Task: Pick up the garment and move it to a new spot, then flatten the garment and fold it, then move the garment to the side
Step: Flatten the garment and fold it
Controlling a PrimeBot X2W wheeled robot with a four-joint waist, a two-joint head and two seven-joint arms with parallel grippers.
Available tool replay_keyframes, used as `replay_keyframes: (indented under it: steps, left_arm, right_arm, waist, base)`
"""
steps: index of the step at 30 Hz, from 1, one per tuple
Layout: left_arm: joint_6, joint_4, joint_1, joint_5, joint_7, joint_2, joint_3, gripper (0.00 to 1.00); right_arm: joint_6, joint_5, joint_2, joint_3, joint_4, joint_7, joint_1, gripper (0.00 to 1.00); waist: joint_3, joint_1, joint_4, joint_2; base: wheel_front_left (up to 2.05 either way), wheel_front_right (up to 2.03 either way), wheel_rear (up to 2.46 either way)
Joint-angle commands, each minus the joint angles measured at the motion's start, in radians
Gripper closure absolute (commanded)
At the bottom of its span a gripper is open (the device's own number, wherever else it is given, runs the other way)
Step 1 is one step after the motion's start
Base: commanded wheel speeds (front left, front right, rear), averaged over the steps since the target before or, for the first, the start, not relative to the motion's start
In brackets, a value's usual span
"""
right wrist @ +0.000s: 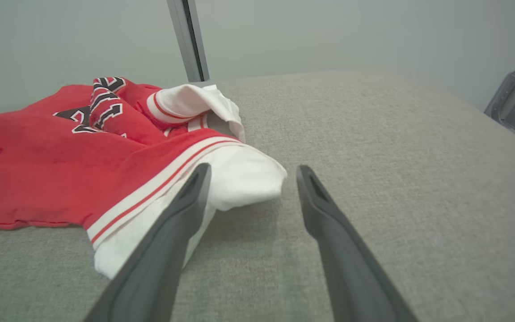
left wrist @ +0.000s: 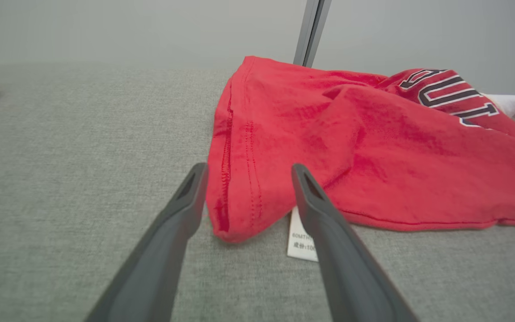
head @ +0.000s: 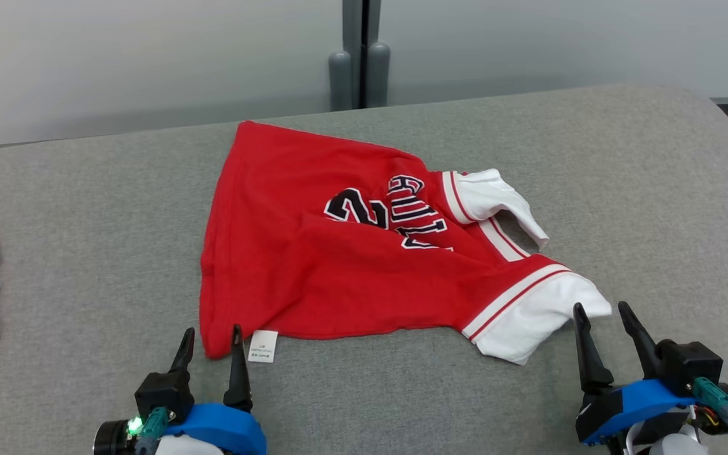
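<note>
Lying rumpled on the middle of the grey table [head: 591, 158], the red garment [head: 313, 278] looked already moved but, by my judgement, neither flattened nor folded yet. Toward the table's near edge, the left gripper [head: 212, 333] stood with jaws apart at the hem corner. The right gripper [head: 601, 311] was likewise apart at the white sleeve [head: 528, 319], holding nothing.
</note>
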Motion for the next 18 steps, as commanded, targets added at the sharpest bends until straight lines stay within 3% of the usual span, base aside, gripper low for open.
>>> replay_keyframes:
  steps: [1,7,14,15,16,17,18]
  left_arm:
    - [0.007,0.018,-0.024,-0.008,-0.003,0.0,0.008,0.0]
    - [0.031,0.114,-0.073,-0.039,-0.003,0.0,0.016,0.0]
    - [0.035,0.134,-0.085,-0.079,-0.003,0.0,-0.007,0.0]
    - [0.031,0.133,-0.085,-0.082,-0.003,0.0,-0.011,0.53]
    - [0.029,0.132,-0.086,-0.084,-0.003,0.0,-0.014,0.82]
    - [0.024,0.13,-0.086,-0.086,-0.003,0.0,-0.015,1.0]
    - [0.02,0.126,-0.087,-0.093,-0.003,0.0,-0.018,1.0]
  right_arm:
    - [0.0,0.004,-0.002,0.003,-0.011,-0.004,-0.007,0.0]
    - [0.0,0.011,-0.002,0.012,-0.032,-0.004,-0.035,0.0]
    - [0.0,0.015,-0.002,-0.003,-0.035,-0.004,-0.033,0.0]
    - [0.0,0.016,-0.002,-0.002,-0.034,-0.004,-0.032,0.0]
    - [0.0,0.02,-0.002,0.001,-0.032,-0.004,-0.033,0.0]
    - [0.0,0.02,-0.002,0.005,-0.031,-0.004,-0.035,0.0]
    - [0.0,0.02,-0.002,0.005,-0.03,-0.004,-0.038,0.0]
  waist:
    - [0.006,0.0,-0.018,-0.0001]
    - [0.038,0.0,-0.06,-0.0001]
    - [0.051,0.0,-0.056,-0.0001]
    - [0.052,0.0,-0.053,-0.0001]
    - [0.052,0.0,-0.051,-0.0001]
    - [0.052,0.0,-0.047,-0.0001]
    - [0.051,0.0,-0.043,-0.0001]
  base:
    - [0.0,0.0,0.0]
    - [0.0,0.0,0.0]
    - [0.0,0.0,0.0]
    - [0.0,0.0,0.0]
    - [0.0,0.0,0.0]
    - [0.0,0.0,0.0]
    - [0.0,0.0,0.0]
